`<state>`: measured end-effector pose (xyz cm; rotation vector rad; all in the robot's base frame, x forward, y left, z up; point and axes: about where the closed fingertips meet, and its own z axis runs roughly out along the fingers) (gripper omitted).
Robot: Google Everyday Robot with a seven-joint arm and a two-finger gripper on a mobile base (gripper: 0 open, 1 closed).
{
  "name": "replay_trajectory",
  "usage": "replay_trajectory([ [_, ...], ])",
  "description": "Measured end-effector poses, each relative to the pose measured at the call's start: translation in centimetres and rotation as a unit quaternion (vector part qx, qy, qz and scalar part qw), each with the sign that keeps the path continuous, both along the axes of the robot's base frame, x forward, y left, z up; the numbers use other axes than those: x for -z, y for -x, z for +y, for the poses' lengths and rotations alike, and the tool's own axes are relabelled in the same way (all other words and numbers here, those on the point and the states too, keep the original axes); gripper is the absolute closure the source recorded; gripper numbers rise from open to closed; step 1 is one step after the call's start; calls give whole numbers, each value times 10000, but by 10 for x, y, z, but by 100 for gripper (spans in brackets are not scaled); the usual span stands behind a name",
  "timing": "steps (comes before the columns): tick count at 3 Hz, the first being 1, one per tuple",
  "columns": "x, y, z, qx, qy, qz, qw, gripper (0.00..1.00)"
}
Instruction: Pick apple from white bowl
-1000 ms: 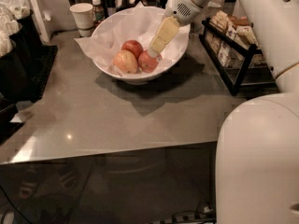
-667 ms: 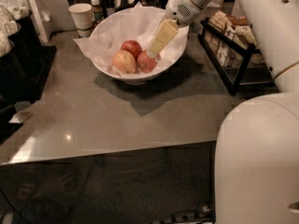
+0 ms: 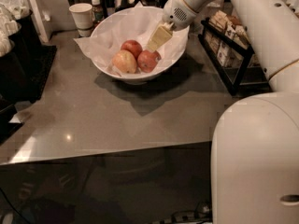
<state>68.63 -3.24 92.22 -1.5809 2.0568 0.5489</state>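
Note:
The white bowl (image 3: 105, 64), lined with crumpled white paper, stands at the back middle of the grey table. Three apples lie in it. The dull red apple (image 3: 147, 61) is on the right. A paler yellow-and-pink apple (image 3: 124, 61) is on the left, and a brighter red one (image 3: 132, 46) is behind them. My gripper (image 3: 156, 38) reaches in from the upper right over the bowl's rim. It points down and left, with its tip just above the dull red apple and close to touching it. It holds nothing that I can see.
A paper cup (image 3: 83, 16) and a small bottle (image 3: 96, 8) stand behind the bowl on the left. A black wire rack of packets (image 3: 229, 48) is on the right and dark equipment (image 3: 18, 55) on the left. My white body (image 3: 257, 162) fills the front right.
My gripper has edged slightly down and left, closer to the dull red apple. The bowl and the apples have not moved.

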Motion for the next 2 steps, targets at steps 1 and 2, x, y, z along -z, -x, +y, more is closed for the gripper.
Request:
replay_trajectory([
  [1, 12, -6, 3, 0, 0, 75, 10000, 43],
  [2, 20, -10, 4, 2, 3, 109, 9999, 18],
])
